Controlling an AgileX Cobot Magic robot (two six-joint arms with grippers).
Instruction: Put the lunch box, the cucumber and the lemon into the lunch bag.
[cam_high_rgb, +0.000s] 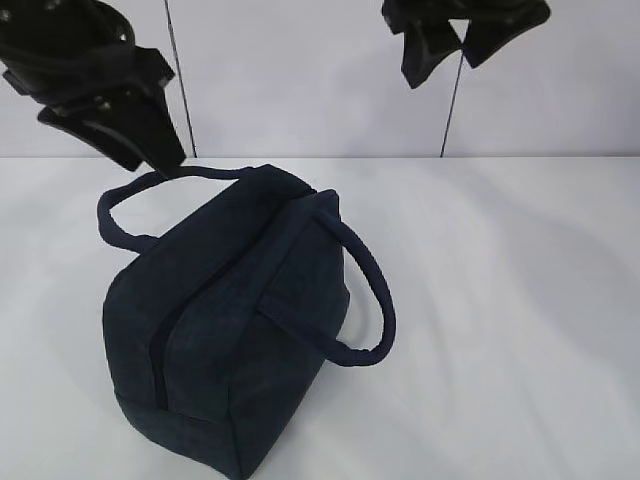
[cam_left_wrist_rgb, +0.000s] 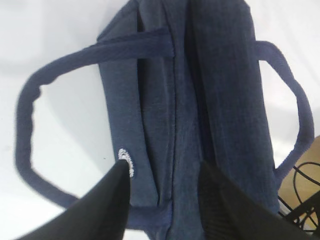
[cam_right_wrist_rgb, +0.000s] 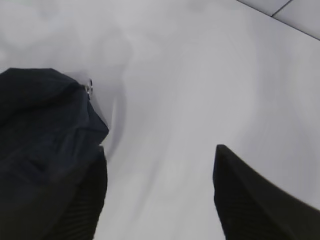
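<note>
The dark navy lunch bag (cam_high_rgb: 225, 320) stands on the white table with its top zipper closed and its two loop handles spread to the sides. It also fills the left wrist view (cam_left_wrist_rgb: 200, 100) and shows at the left of the right wrist view (cam_right_wrist_rgb: 40, 140), with its metal ring pull (cam_right_wrist_rgb: 89, 89). My left gripper (cam_high_rgb: 150, 150) is open and empty, held above the bag's far end (cam_left_wrist_rgb: 165, 172). My right gripper (cam_high_rgb: 465, 45) is open and empty, high at the upper right, over bare table beside the bag (cam_right_wrist_rgb: 160, 150). The lunch box, cucumber and lemon are out of view.
The white table (cam_high_rgb: 500, 300) stretches to the right of the bag. A pale wall with dark vertical seams (cam_high_rgb: 455, 110) stands behind. Black cables (cam_left_wrist_rgb: 305, 200) show at the lower right of the left wrist view.
</note>
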